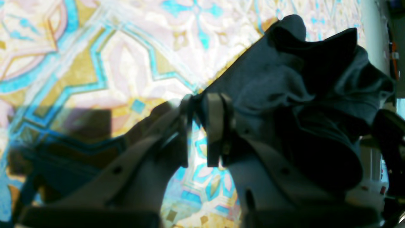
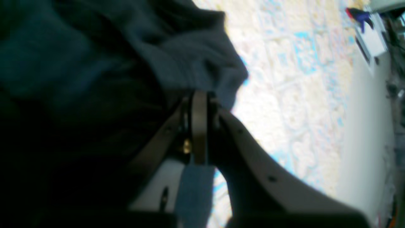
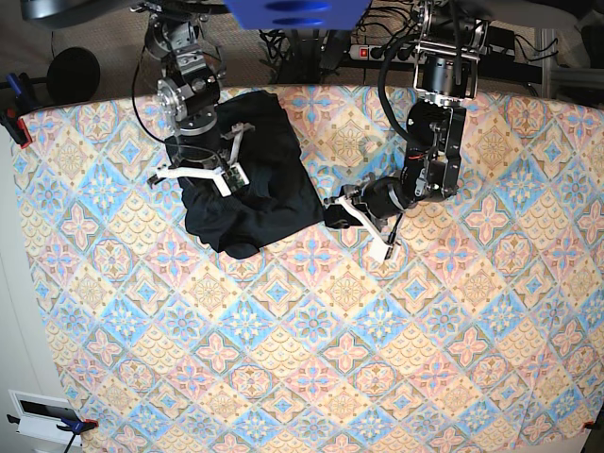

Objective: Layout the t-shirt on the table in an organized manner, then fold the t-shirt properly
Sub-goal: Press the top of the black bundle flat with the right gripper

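No readable text, labels, brands or numbers anywhere; views blurred, table cloth shows pattern only.

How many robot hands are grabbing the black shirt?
1. The right gripper is shut but empty above the t-shirt near its middle, toward the table's far side. The left gripper pinches the shirt's edge that stretches out beside the bunched pile.

A power strip (image 3: 377, 52) and tangled black cables (image 3: 311, 42) lie behind the patterned surface. A grey floor (image 3: 11, 311) runs along one side, brightly lit.
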Action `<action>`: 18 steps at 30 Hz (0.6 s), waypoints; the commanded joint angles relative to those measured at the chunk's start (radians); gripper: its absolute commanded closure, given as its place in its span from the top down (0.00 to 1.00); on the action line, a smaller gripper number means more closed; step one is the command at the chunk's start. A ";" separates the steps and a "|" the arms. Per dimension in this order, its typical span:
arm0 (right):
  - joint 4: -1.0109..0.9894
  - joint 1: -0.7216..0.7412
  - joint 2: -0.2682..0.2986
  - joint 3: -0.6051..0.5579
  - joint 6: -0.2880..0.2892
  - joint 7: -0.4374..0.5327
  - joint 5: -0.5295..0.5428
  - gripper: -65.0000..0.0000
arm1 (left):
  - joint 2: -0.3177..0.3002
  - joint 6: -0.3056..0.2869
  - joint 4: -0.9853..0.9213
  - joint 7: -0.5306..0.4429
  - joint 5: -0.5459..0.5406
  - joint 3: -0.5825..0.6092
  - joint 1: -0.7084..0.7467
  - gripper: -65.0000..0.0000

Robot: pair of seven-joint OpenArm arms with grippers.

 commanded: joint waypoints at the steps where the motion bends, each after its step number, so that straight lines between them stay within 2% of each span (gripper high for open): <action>1: 0.020 -0.001 0.004 -0.011 -0.008 0.004 -0.007 0.00 | 0.000 -0.009 0.019 -0.013 -0.015 -0.002 -0.014 0.10; 8: 0.020 -0.001 0.002 -0.129 -0.008 0.000 -0.007 0.00 | 0.000 -0.009 0.019 -0.013 -0.015 -0.002 -0.011 0.10; 13: 0.020 0.004 0.001 -0.212 -0.008 -0.056 -0.007 0.00 | -0.014 -0.009 0.019 -0.013 -0.017 0.000 -0.010 0.10; 18: 0.020 0.004 0.001 -0.232 -0.008 -0.074 -0.007 0.00 | -0.014 -0.009 0.019 -0.011 -0.020 0.003 -0.010 0.10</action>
